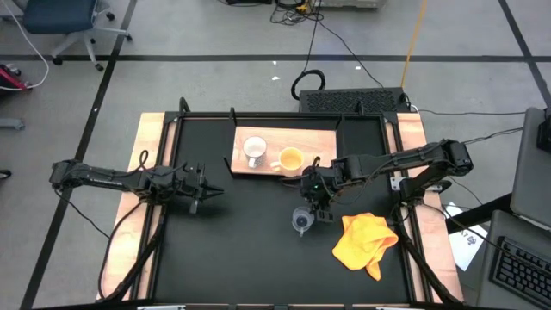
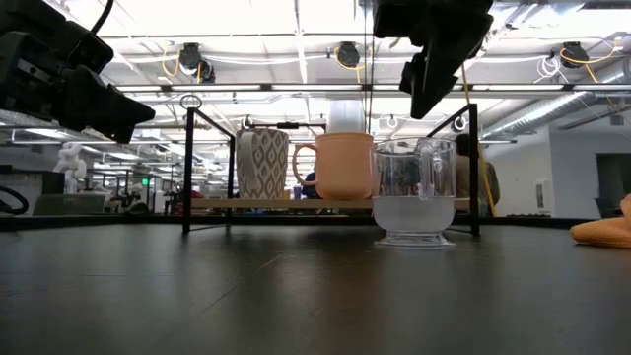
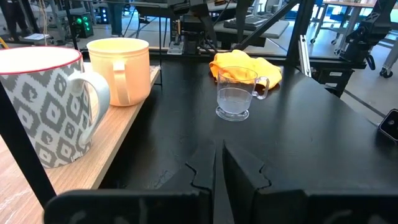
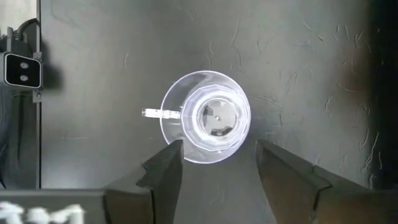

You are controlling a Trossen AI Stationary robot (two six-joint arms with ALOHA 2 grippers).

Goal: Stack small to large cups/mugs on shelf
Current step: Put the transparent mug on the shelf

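Note:
The clear glass cup stands upright on the black tabletop, in front of the shelf. My right gripper hangs open just above it, pointing steeply down, one finger to each side of the rim. In the low view its fingers end above the cup without touching it. The white patterned mug and the orange-yellow mug stand side by side on the shelf's wooden board. My left gripper waits shut over the table's left part.
A crumpled yellow cloth lies on the table to the right of the glass cup. The shelf's thin black frame stands around the board. Bare black tabletop lies between the two arms and along the near edge.

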